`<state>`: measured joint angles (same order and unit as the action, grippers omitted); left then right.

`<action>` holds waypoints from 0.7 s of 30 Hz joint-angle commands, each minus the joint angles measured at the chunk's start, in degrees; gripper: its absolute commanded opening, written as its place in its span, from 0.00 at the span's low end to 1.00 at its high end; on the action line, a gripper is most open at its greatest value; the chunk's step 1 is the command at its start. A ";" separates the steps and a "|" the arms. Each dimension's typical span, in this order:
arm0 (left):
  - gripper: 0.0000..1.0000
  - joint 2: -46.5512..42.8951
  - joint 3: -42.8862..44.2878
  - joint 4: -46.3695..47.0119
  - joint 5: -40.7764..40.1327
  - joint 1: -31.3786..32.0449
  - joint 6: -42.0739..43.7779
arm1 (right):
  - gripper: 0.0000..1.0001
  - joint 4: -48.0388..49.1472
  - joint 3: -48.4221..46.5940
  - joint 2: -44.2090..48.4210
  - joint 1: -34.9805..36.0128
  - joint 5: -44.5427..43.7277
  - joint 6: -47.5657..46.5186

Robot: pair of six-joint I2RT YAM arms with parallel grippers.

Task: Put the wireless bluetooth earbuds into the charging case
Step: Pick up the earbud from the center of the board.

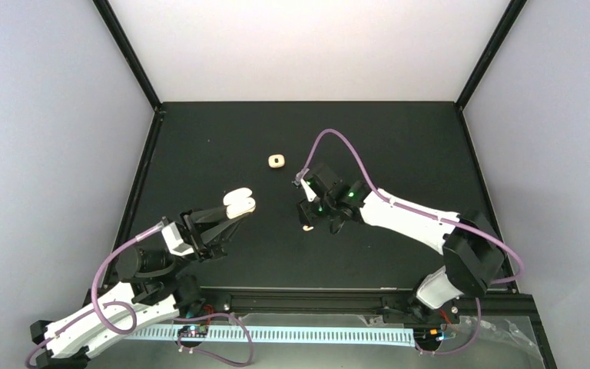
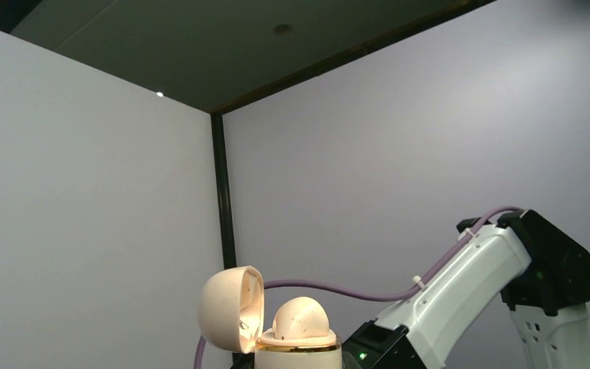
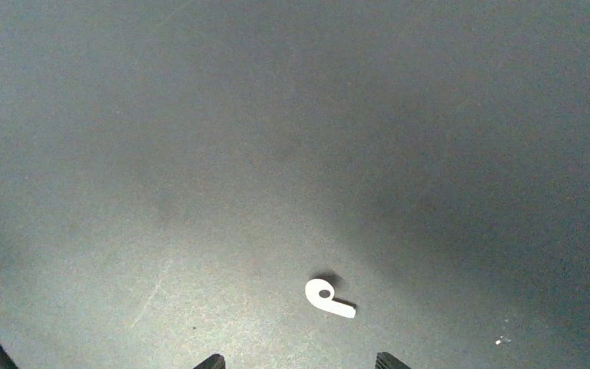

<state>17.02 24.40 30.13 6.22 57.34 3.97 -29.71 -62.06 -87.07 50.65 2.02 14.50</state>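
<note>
My left gripper is shut on the cream charging case, held off the mat at the left. In the left wrist view the case's lid stands open beside the gold-rimmed body. A rounded cream piece sits in the body's mouth, and my own fingertips just show at the bottom edge of that frame. One white comma-shaped earbud lies flat on the mat, just ahead of my open right gripper. Nothing is between its fingertips. From above, that earbud lies right by the right gripper.
A small cream piece with a dark spot lies on the black mat behind both grippers. Grey walls and black frame posts close in the mat at the sides and back. The right arm stays to the right of the case.
</note>
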 commanded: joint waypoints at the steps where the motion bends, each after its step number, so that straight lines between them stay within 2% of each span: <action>1: 0.02 -1.95 -1.46 -2.16 0.09 -0.30 -0.84 | 0.50 8.28 3.68 -0.62 -2.07 0.60 6.06; 6: 0.01 -2.52 -0.76 -4.18 1.37 -0.30 -0.61 | 0.45 15.48 8.16 -1.86 -5.24 -2.74 10.17; 21: 0.02 -5.85 -1.02 -7.97 0.22 -0.30 0.36 | 0.29 17.52 9.83 -10.62 -6.50 -3.68 8.87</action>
<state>11.97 22.83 23.57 6.81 57.34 3.92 -14.06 -52.45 -96.71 44.53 -1.19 23.40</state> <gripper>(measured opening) 0.192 0.305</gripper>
